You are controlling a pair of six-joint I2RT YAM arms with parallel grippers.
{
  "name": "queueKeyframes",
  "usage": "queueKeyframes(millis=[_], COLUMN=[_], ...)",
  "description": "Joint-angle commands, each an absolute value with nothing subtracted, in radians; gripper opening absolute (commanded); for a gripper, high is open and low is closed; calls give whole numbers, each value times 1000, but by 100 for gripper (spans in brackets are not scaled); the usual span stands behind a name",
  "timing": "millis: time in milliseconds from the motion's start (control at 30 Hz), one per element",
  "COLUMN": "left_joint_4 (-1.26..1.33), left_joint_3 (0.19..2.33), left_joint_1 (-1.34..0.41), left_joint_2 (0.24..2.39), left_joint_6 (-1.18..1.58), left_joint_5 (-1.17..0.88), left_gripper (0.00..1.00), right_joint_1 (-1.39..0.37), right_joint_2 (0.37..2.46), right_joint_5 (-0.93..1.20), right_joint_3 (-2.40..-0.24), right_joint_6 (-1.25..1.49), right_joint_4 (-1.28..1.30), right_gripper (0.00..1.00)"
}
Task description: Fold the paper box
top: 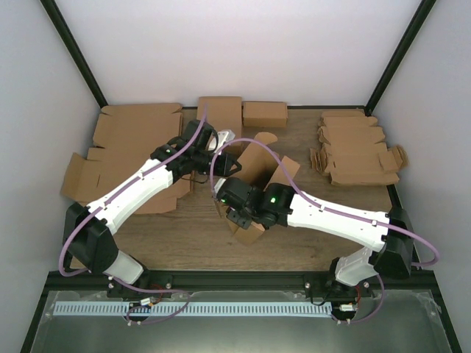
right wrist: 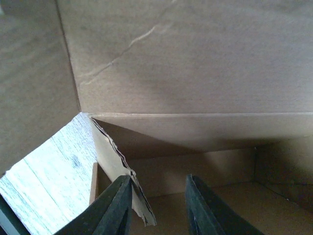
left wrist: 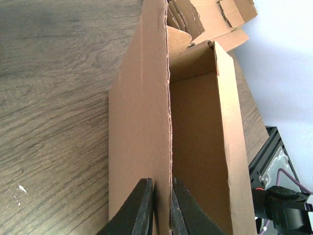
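The box [top: 257, 168] stands half-formed at the centre of the bench [top: 184, 229], its walls up and its top open, with 1 flat die-cut sheet [top: 129, 143] at 9 o'clock and a stack of blanks [top: 357, 151] at 2 o'clock. It is corrugated card, so it should be light and stiff across a panel but quick to bend along its scored lines. The cut edges look ragged and likely to tear or crush under a hard pinch. The best hold is probably on a wall's free edge near a corner, where the card is braced, not mid-panel. The left pincer [left wrist: 161, 182] does this: its 2 fingers are all but closed on the upright wall [left wrist: 139, 122], 1 finger on each face, clamping the top edge at the box's 10 o'clock side. The right pincer [right wrist: 157, 180] reaches into the box from 5 o'clock with its jaws partly apart and gripping nothing. A loose flap [right wrist: 110, 156] with a frayed edge hangs just beside its left finger [right wrist: 115, 210], perhaps brushing it.
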State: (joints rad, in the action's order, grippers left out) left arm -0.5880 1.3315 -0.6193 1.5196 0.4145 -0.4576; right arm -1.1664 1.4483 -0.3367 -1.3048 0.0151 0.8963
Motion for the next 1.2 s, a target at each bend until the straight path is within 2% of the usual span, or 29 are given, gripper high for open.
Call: queueKeyframes(millis=[0, 100, 167, 400, 500, 633, 800, 900, 1167], left_joint_4=[-591, -588, -586, -553, -545, -543, -547, -552, -579], left_joint_3=[1336, 1335, 1333, 1312, 1307, 1308, 1313, 1317, 1341], left_joint_1=[-619, -620, -622, -651, -663, -672, -673, -673, -673], left_joint_2=[1531, 1529, 1529, 1529, 1536, 1540, 1540, 1540, 1553], left_joint_6=[404, 406, 412, 435, 443, 446, 443, 443, 430], left_joint_5=[-486, -490, -491, -501, -504, -501, -487, -483, -462], left_gripper=[11, 11, 11, 10, 10, 10, 11, 11, 11], right_joint_1=[-1157, -1156, -1157, -1157, -1157, -1157, -1142, -1137, -1117], right_joint_2=[1464, 1482, 1494, 1514, 1511, 1491, 1475, 1467, 1446], right_joint_5=[-414, -427, -440, -482, -517, -550, -562, -563, -552], right_joint_3=[-1358, -1356, -1353, -1335, -1324, -1318, -1316, -1307, -1307], right_joint_6=[17, 18, 18, 39, 59, 71, 76, 75, 84], right_joint_4=[910, 903, 896, 867, 859, 852, 864, 869, 901], right_gripper=[31, 30, 25, 21, 24, 35, 36, 31, 29])
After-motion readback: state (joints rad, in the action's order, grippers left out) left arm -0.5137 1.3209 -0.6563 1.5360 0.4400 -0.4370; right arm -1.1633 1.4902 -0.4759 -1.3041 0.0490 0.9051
